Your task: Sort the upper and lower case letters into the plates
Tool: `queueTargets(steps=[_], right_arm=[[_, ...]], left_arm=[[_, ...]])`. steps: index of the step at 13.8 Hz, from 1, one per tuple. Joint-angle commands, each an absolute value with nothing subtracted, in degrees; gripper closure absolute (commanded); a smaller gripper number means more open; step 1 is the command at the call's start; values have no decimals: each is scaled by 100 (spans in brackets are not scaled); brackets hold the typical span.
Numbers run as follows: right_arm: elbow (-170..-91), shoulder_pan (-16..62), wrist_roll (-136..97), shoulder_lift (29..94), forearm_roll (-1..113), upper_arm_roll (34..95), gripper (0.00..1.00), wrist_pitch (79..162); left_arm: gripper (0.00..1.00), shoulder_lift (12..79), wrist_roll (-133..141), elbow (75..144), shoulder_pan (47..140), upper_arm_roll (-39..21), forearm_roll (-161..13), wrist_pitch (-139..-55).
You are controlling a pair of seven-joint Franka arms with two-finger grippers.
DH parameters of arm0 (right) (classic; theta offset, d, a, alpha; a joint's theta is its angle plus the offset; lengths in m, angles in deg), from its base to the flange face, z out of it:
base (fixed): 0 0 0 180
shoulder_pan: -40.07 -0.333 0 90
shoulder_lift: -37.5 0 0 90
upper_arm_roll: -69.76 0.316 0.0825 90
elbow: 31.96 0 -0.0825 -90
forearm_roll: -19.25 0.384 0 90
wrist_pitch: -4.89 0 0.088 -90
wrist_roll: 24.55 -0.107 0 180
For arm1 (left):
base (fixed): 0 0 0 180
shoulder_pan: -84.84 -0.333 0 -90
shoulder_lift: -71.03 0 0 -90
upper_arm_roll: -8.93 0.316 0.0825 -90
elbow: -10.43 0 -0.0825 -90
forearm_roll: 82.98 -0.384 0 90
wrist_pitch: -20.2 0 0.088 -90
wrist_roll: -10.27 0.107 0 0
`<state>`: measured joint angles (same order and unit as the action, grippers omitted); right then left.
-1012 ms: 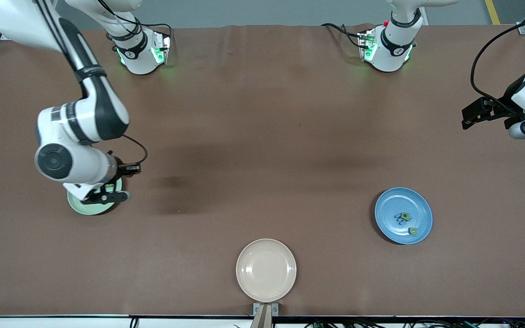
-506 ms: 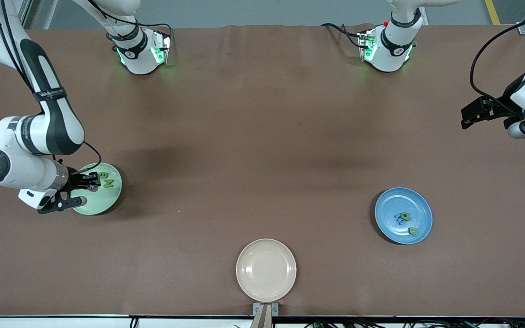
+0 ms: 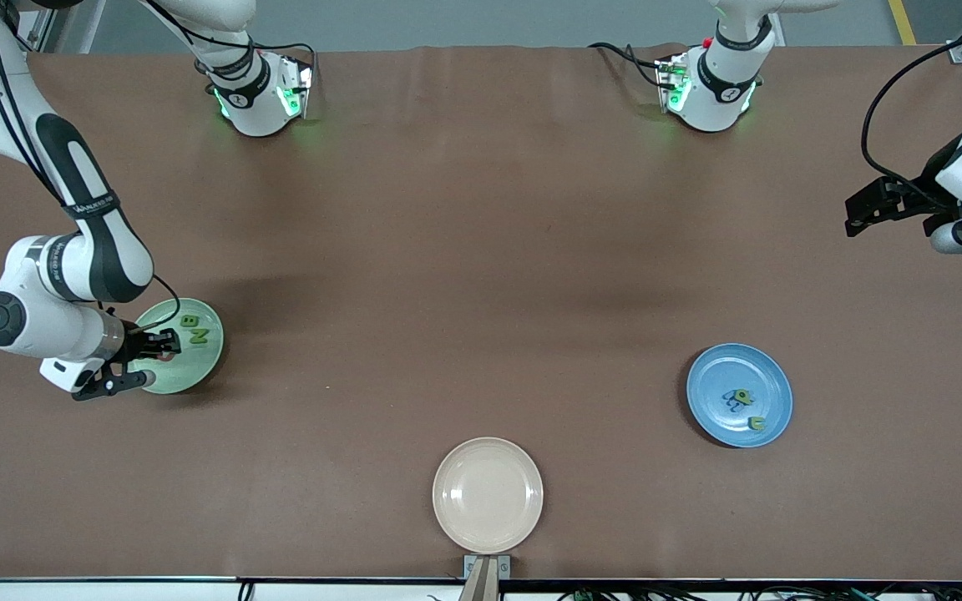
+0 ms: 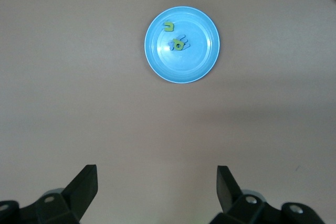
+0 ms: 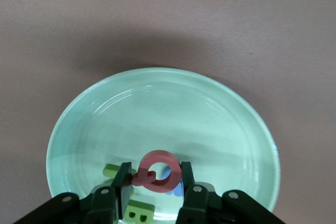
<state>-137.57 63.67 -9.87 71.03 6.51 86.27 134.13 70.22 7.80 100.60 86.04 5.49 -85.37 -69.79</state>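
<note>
My right gripper [image 5: 152, 182] hangs low over the green plate [image 3: 197, 367], which sits toward the right arm's end of the table. Its fingers are clenched on a red letter [image 5: 156, 168], a rounded shape with a small tail, perhaps a capital G or Q; I cannot tell which. In the right wrist view the letter hangs just above the plate's floor.

Already in this plate are a green B [image 3: 189, 320] and a green N [image 3: 200, 336], lying side by side. A bit of blue shows under the red letter in the right wrist view; what it is I cannot say.

My left gripper [image 4: 157, 192] waits with its fingers spread wide and nothing between them, high over the table at the left arm's end. From there it looks down on the blue plate [image 3: 773, 380], which holds a few small letters [image 3: 744, 405], green and blue, too small to read with confidence.

A beige plate [image 3: 488, 495] lies empty at the table edge nearest the front camera, between the other two.

I judge the step in hand to be setting the red letter down among the capitals. The next move calls for letting go over bare plate so the letter lands flat and clear of B and N, then lifting straight up. No loose letters show on the table.
</note>
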Motion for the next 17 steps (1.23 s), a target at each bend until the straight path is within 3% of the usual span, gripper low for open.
queueTargets(steps=[1,3,4,5,9,17], right_arm=[[-13532,6389,-996,7459,571,8699,76,13435],[-13488,6371,-996,7459,563,8699,73,13417],[-13488,6354,-1005,7442,563,8699,60,13400],[-13488,6353,-1005,7416,571,8708,25,13356],[-13505,6126,-2143,6390,580,8760,2,12137],[-13558,6028,-2341,3929,1669,8787,0,9947]], left_arm=[[0,7095,904,10087,8598,559,-8448,-7006],[0,7095,904,10087,8607,559,-8448,-7006],[0,7077,904,10087,8607,559,-8448,-7015],[0,7060,895,10078,8615,559,-8456,-7024],[0,7042,895,10078,8616,550,-8456,-7024],[0,7060,904,10043,8598,541,-8465,-7033]])
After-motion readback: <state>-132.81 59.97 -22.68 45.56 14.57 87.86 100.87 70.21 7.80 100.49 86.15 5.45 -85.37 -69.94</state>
